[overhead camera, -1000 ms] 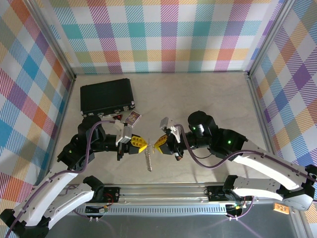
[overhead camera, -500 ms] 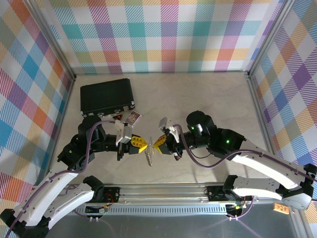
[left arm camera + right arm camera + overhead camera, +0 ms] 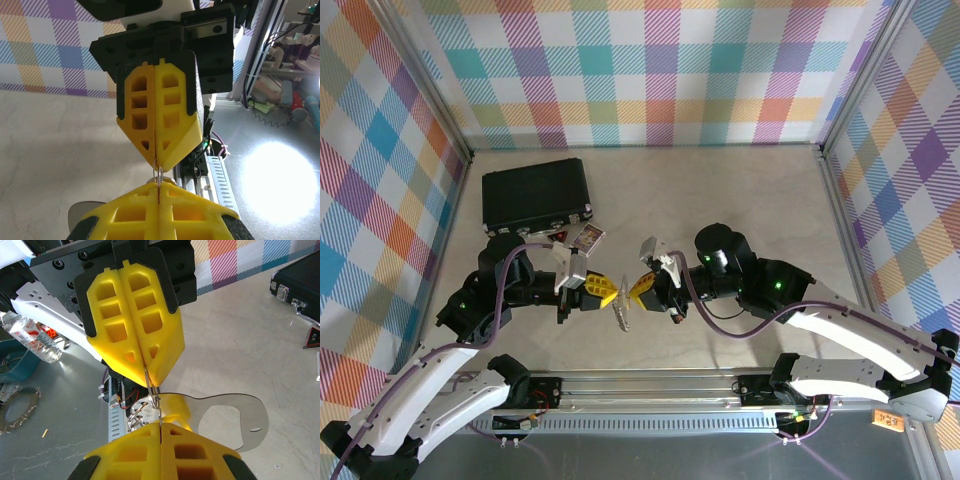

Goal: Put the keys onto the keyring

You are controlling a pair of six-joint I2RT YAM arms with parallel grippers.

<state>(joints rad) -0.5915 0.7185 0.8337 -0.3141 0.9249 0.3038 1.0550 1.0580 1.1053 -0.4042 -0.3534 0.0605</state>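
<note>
My left gripper (image 3: 611,293) and right gripper (image 3: 637,290) meet tip to tip above the front middle of the table, both shut. A thin silver wire ring (image 3: 155,396) of the keyring runs between the two pairs of tips, pinched in the seam of each. From it hang a flat silver plate with a D-shaped hole (image 3: 250,412), a chain-like silver piece (image 3: 136,415) and the key's yellow head (image 3: 178,407); its blade is hidden. In the left wrist view my gripper (image 3: 158,191) is shut on the wire (image 3: 159,175). From above, the keyring (image 3: 623,316) dangles below the tips.
A black rectangular case (image 3: 537,196) lies at the back left, with a small patterned card (image 3: 588,237) beside it. An aluminium rail (image 3: 650,385) borders the table's near edge. Checked walls close in the left, back and right sides.
The dangling silver bunch hung lower and longer a second ago; it now sits higher, close under the tips. The right gripper has stayed in place.
</note>
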